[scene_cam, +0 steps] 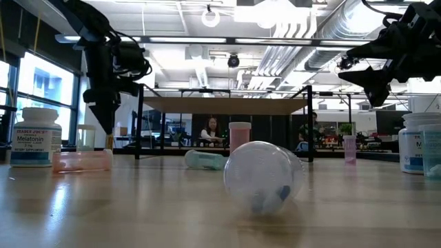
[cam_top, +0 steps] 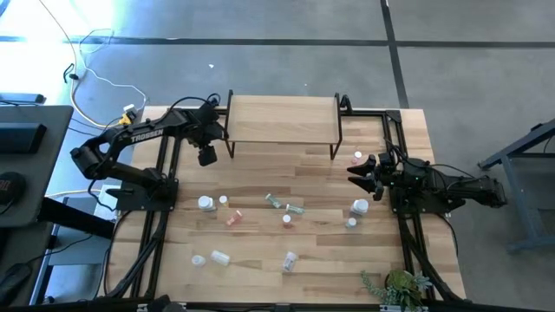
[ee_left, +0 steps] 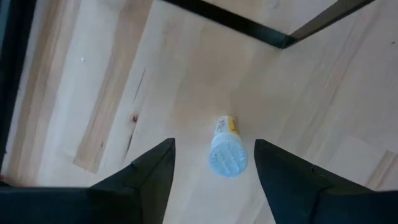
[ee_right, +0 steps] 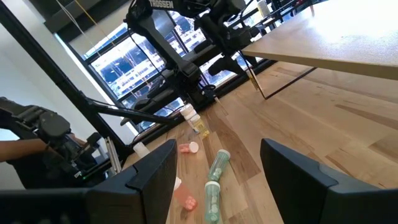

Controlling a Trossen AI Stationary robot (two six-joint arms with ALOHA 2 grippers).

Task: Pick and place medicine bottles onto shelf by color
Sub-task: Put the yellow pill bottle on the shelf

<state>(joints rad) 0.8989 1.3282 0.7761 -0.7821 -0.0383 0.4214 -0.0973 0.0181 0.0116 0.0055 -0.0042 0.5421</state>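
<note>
The left gripper (cam_top: 206, 156) hangs near the left legs of the raised light-wood shelf on thin black metal legs (cam_top: 282, 120), pointing down. In its wrist view its dark fingers (ee_left: 146, 174) stand apart with nothing between them touching, directly above a small upright bottle with a white ribbed cap and a yellow label (ee_left: 227, 152) on the wooden tabletop (cam_top: 260, 260). The risk, as I judge it, is a tip-over: the bottle is narrow and sits slightly toward one finger, so an off-centre descent could knock it over or send it rolling toward the shelf leg.

The right gripper (cam_top: 362, 171) hovers at the right side of the table, released and empty, near the shelf's right legs. The shelf top is bare; the other small plastic medicine bottles (cam_top: 286, 212) lie scattered across the middle and near part of the table, several on their sides. Those could roll away if brushed by a finger, and the clear lying jar (scene_cam: 263, 178) nearest the low camera looks especially free to roll.
</note>
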